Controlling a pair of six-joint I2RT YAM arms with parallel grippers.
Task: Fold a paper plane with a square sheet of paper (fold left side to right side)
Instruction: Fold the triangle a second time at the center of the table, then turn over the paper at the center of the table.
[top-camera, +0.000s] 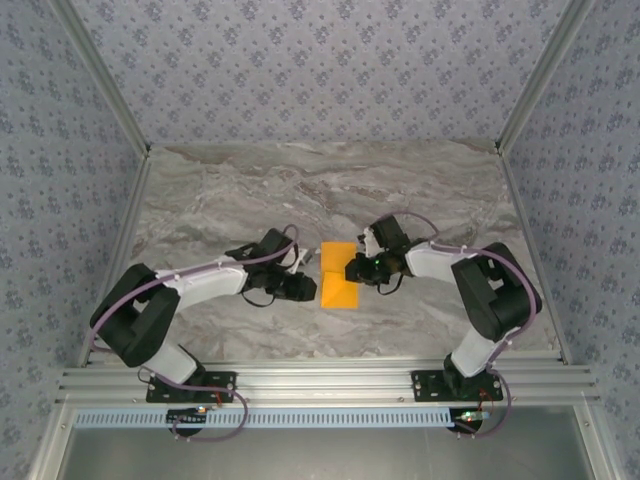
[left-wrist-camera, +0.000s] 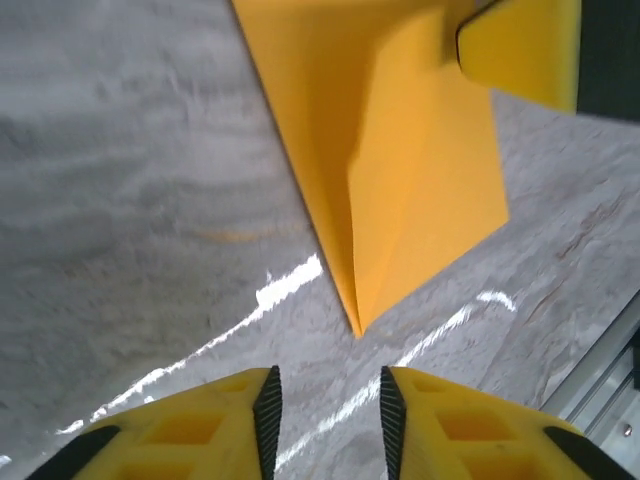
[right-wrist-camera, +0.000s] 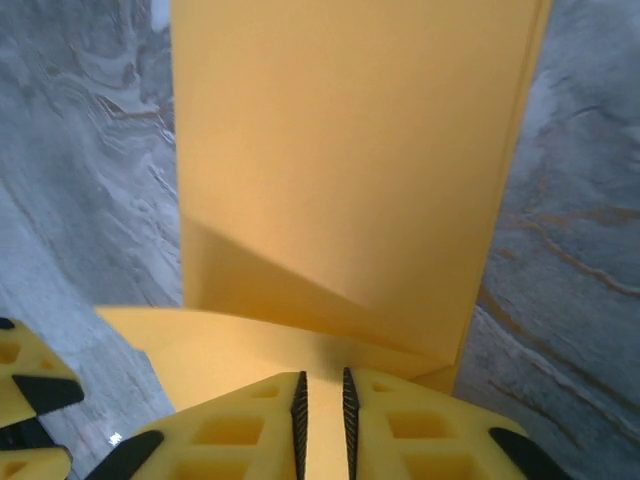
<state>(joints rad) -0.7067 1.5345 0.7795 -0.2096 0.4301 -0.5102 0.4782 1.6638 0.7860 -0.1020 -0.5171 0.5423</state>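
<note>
**Top external view.** Square sheet of paper (top-camera: 338, 282) small in frame; crease lines too fine to resolve. Right edge partly covered by right gripper (top-camera: 357, 268). Contact between left gripper (top-camera: 308, 288) and left edge too small to tell.

**Left wrist view.** Sheet cut off by top edge; own fingers (left-wrist-camera: 200, 430) cut off by bottom edge. Opposite yellow finger cropped at top right corner, soft-focused.

**Right wrist view.** Sheet's far end cut off by top edge; near edge hidden under own fingers. Whether paper lies between pads or beneath them indeterminate.
</note>
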